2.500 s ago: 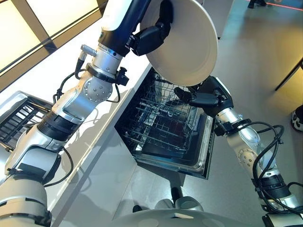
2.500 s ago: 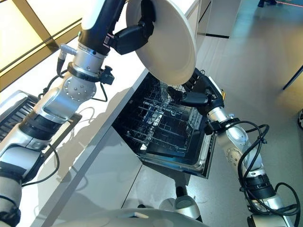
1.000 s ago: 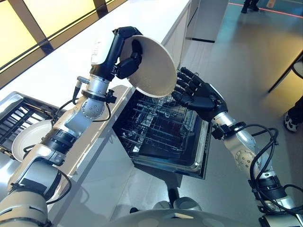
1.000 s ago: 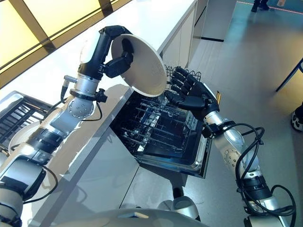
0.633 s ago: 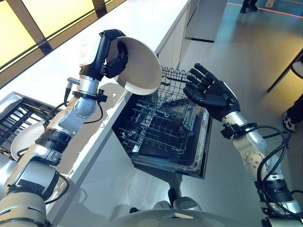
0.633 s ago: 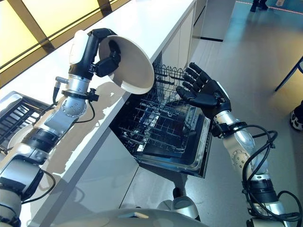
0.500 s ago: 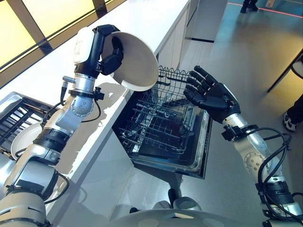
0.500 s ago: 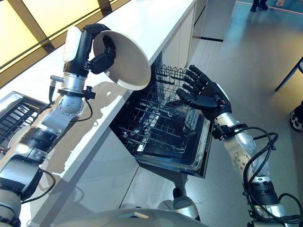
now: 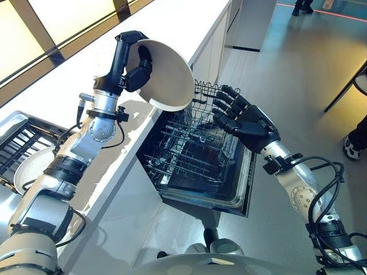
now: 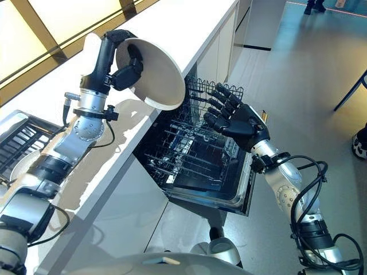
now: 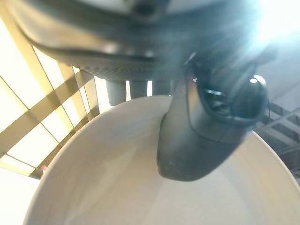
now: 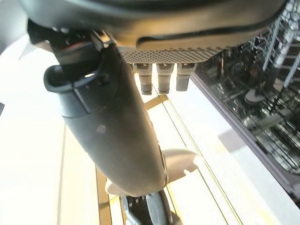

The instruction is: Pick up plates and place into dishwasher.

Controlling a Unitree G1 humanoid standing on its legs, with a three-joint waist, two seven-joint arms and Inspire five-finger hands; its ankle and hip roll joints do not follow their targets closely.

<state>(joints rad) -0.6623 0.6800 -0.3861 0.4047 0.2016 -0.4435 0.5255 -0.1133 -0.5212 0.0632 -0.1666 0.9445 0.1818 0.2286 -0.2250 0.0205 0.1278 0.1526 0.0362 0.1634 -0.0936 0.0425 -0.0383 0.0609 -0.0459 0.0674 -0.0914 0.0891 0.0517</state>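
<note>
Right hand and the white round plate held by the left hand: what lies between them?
No object. In the left eye view, the open right hand faces the white round plate, with the dishwasher's wire rack below the gap.

Smooth matt plate [image 9: 166, 74], wire rack [image 9: 195, 143]

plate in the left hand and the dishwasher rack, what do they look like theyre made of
The plate, held in the left hand, looks like glazed ceramic: cream, smooth, with a soft sheen and a thick rim; it could also be melamine. The dishwasher rack looks like coated metal wire: thin grey rods crossing in a grid, with upright tines.
</note>
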